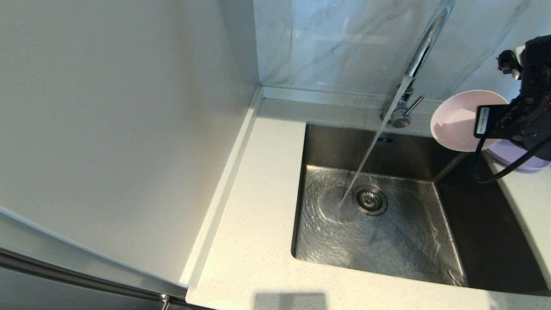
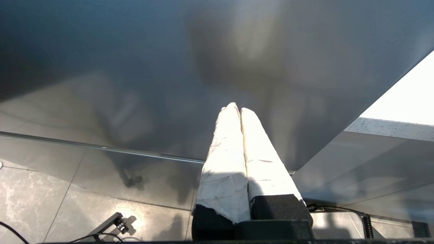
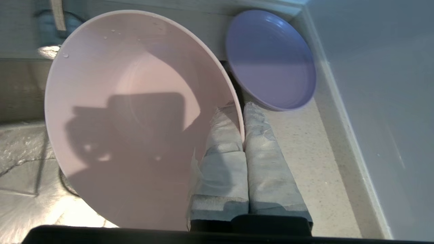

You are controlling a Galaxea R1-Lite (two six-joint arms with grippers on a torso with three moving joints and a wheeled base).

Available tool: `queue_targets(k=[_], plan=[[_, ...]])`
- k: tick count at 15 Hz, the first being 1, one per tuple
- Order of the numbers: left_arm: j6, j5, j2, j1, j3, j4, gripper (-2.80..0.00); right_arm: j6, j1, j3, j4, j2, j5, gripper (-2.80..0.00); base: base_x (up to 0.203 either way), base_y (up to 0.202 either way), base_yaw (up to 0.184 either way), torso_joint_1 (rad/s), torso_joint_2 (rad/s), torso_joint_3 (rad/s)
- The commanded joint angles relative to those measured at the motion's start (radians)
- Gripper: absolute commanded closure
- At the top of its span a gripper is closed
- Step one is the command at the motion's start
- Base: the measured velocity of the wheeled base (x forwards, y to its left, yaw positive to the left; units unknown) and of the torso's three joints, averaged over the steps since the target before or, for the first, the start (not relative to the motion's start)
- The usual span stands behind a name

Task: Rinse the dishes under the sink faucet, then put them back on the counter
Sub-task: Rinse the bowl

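Note:
My right gripper (image 3: pixel 242 117) is shut on the rim of the pale pink dish (image 3: pixel 135 112), one padded finger inside it and one outside. The pink dish (image 1: pixel 458 120) hangs on edge above the sink's back right corner, beside the faucet (image 1: pixel 419 56). Water runs from the spout in a slanted stream onto the sink (image 1: pixel 387 241) floor beside the drain (image 1: pixel 370 200). The lavender plate (image 3: pixel 271 59) lies flat on the counter (image 3: pixel 305 152) just beyond the pink dish. That plate (image 1: pixel 516 157) shows partly behind my right arm. My left gripper (image 2: pixel 236 109) is shut and empty, away from the sink.
The counter (image 1: pixel 258 206) wraps the sink's left and front. A grey-veined marble wall (image 1: pixel 344 43) rises behind the faucet, and a plain panel (image 1: pixel 120 129) stands at the left. A raised strip (image 3: pixel 342 112) edges the counter right of the plate. A black cable (image 1: pixel 503 170) droops from my right arm.

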Motion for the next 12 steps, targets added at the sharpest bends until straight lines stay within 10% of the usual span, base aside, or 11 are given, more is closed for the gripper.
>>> queue_targets(k=[1,12], plan=[[0.0,0.0,0.0,0.0,0.0,-0.001,0.0,0.0,0.074,-0.019,-0.001,0.037,-0.044,0.0,0.0,0.0,0.0,0.0,0.0,0.0],[0.0,0.0,0.0,0.0,0.0,-0.001,0.0,0.002,0.237,-0.101,-0.002,0.119,-0.114,0.0,0.0,0.0,0.0,0.0,0.0,0.0]])
